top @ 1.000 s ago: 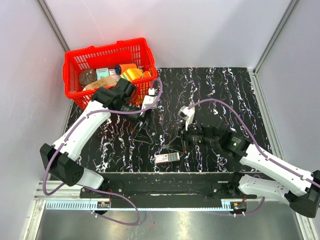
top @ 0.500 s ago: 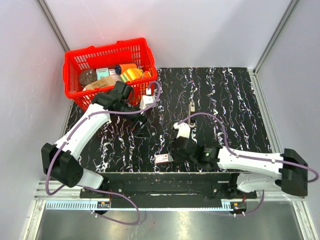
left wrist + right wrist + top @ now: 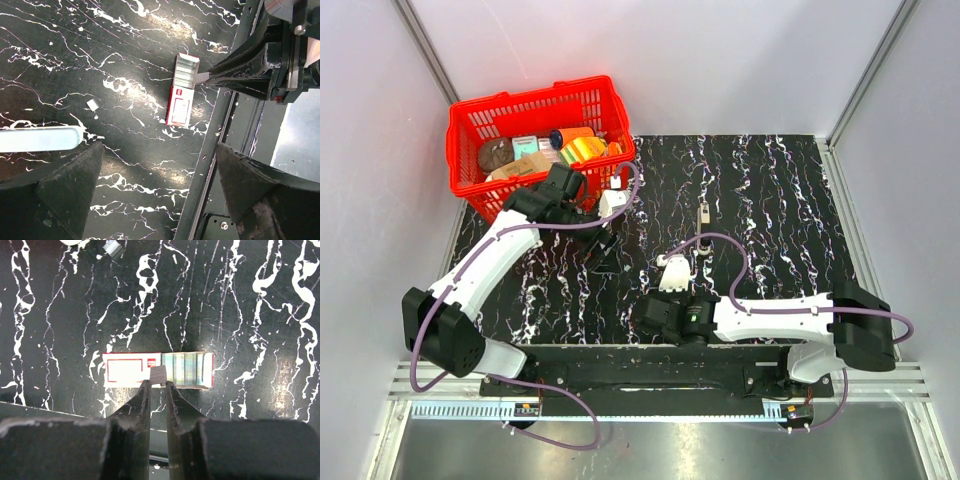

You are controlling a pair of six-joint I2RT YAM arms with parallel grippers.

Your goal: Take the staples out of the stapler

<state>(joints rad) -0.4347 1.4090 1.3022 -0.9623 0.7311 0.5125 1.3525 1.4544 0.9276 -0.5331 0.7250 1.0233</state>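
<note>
The right gripper [image 3: 157,385] pinches a short grey staple strip [image 3: 158,374] just over the open white-and-red cardboard box [image 3: 131,370]; apparently it is stowing unloaded staples; next it must lower squarely into the tray, then release; the pale blue-topped slim stapler [image 3: 40,139] lies beside the spread, empty left gripper [image 3: 159,150].

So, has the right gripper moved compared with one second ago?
Yes. In the top view the right gripper, shut on a staple strip, has gone left and toward the near edge of the table, over the white-and-red staple box.
</note>
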